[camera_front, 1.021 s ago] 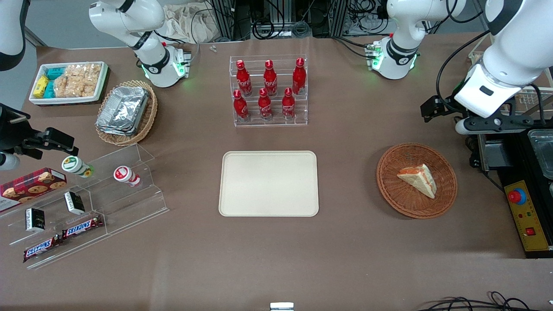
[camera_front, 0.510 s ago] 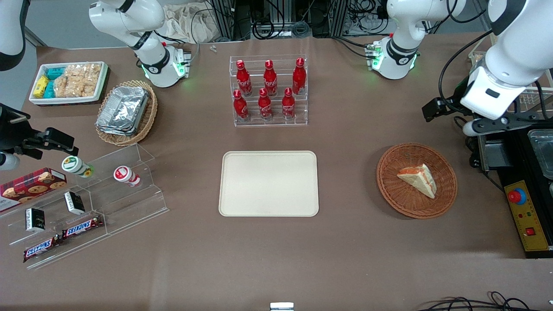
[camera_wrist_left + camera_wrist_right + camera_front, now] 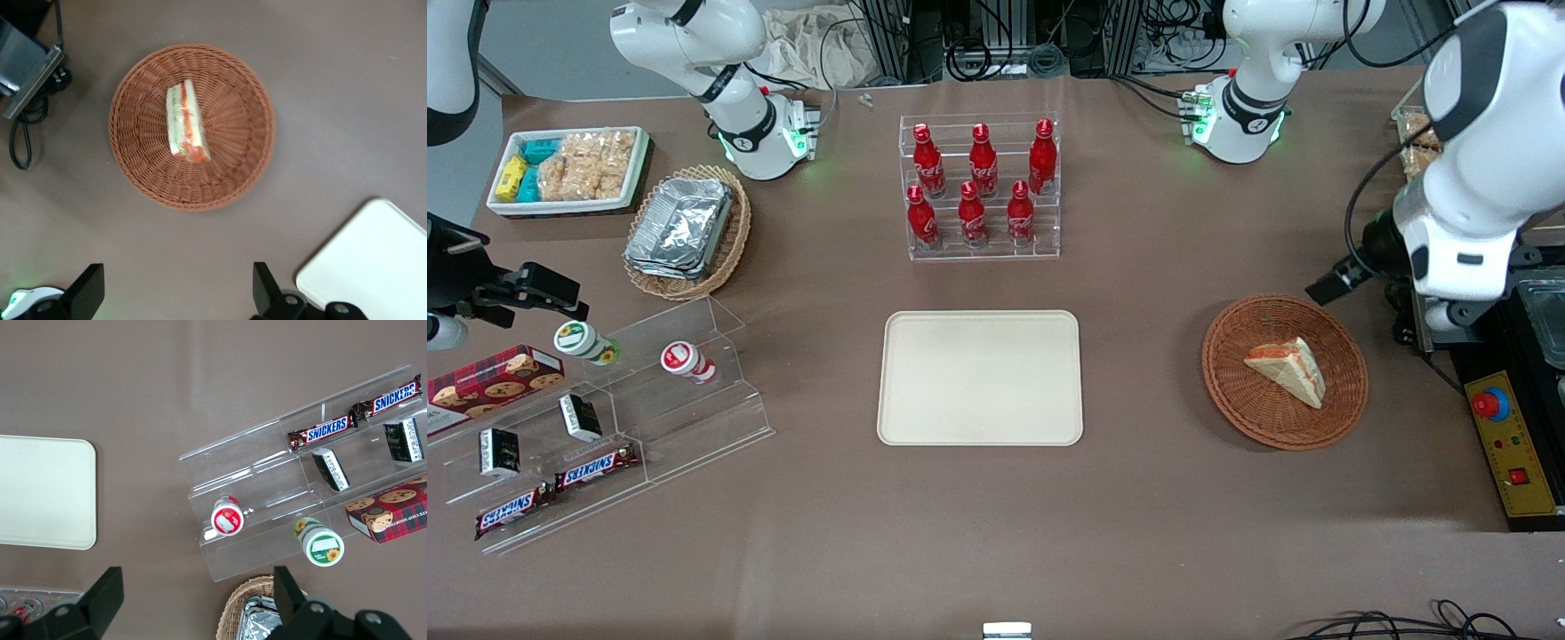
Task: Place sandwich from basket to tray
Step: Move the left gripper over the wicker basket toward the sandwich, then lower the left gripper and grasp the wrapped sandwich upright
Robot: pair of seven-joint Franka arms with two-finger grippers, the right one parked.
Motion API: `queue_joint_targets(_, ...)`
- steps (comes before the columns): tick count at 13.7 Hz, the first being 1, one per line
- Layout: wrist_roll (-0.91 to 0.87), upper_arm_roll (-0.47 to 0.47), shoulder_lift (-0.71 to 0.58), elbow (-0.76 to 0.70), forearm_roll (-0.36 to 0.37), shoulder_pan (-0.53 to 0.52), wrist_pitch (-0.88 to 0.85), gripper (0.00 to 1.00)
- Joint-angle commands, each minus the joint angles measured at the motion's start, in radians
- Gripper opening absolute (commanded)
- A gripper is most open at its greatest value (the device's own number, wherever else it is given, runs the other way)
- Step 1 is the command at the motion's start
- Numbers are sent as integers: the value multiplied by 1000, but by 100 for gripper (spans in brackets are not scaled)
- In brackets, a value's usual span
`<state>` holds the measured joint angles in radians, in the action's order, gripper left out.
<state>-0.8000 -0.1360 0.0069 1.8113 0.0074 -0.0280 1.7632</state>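
The sandwich (image 3: 1288,368) (image 3: 185,121), a pale wedge with orange and green filling, lies alone in the round reddish-brown basket (image 3: 1236,356) (image 3: 240,100). The cream tray (image 3: 980,377) (image 3: 373,260) sits bare at the middle of the table, toward the parked arm's end from the basket. My left gripper (image 3: 177,293) hangs high above the bare brown table, just farther from the front camera than the basket. It is open, its fingers (image 3: 265,288) wide apart with nothing between them. In the front view the dark fingers jut out from under the working arm's wrist (image 3: 1458,253).
A yellow-faced control box (image 3: 1507,440) with a red button sits beside the basket at the working arm's end. A clear rack of red bottles (image 3: 980,187) stands farther from the front camera than the tray. Snack shelves (image 3: 605,418) and a foil-container basket (image 3: 687,231) lie toward the parked arm's end.
The working arm's wrist has swung nearer to the front camera and turned downward, now closer to the basket. The sandwich, basket and tray have not moved.
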Motion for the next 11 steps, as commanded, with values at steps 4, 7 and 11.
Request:
queue_joint_targets(4, -25, -4, -13, 239, 2, -90, 243, 100)
queue_joint_targets(7, -27, -4, 17, 385, -6, -119, 445, 100)
queue_joint_targets(11, -48, -4, 152, 391, -6, -121, 580, 100)
